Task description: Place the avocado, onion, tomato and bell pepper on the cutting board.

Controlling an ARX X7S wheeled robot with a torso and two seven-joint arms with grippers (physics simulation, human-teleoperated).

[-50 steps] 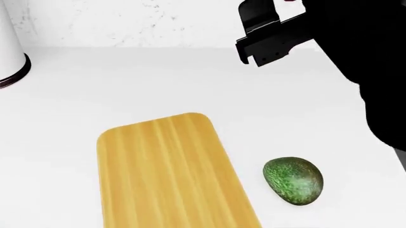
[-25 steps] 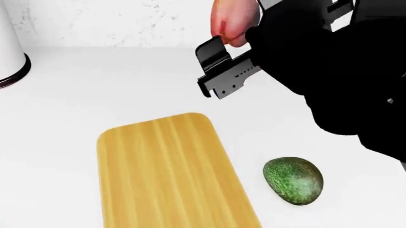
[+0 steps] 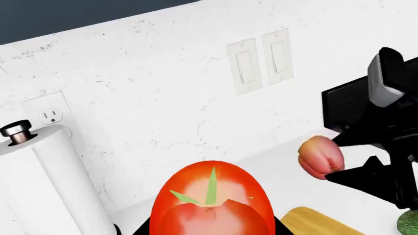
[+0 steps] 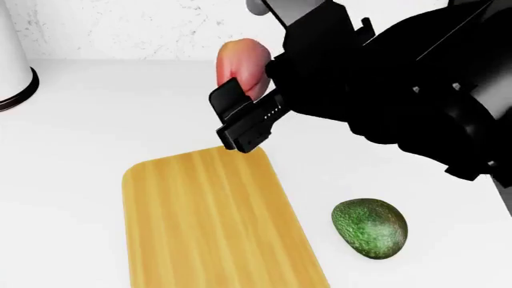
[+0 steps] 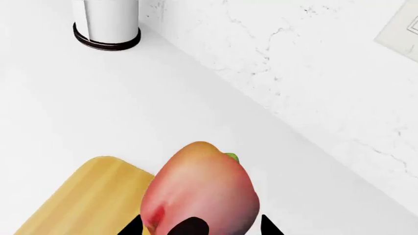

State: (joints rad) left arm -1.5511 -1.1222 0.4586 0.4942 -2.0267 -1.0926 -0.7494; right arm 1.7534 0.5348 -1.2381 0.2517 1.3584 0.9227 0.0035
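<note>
My right gripper (image 4: 238, 90) is shut on the pinkish bell pepper (image 4: 242, 60) and holds it in the air above the far end of the cutting board (image 4: 216, 222). In the right wrist view the bell pepper (image 5: 202, 188) fills the space between the jaws, with the board (image 5: 85, 200) below. The dark green avocado (image 4: 370, 228) lies on the counter just right of the board. My left gripper (image 3: 209, 230) is shut on the red tomato (image 3: 210, 203), and from there the bell pepper (image 3: 320, 157) shows in the right gripper. The onion is out of view.
A white paper towel roll (image 4: 12, 60) on a dark base stands at the far left by the marble wall. Wall switches (image 3: 261, 61) and an outlet (image 3: 49, 115) are on the wall behind the counter.
My right arm has swung left and down with the bell pepper, from the far right corner to above the board's far end. Board and avocado have not moved.
</note>
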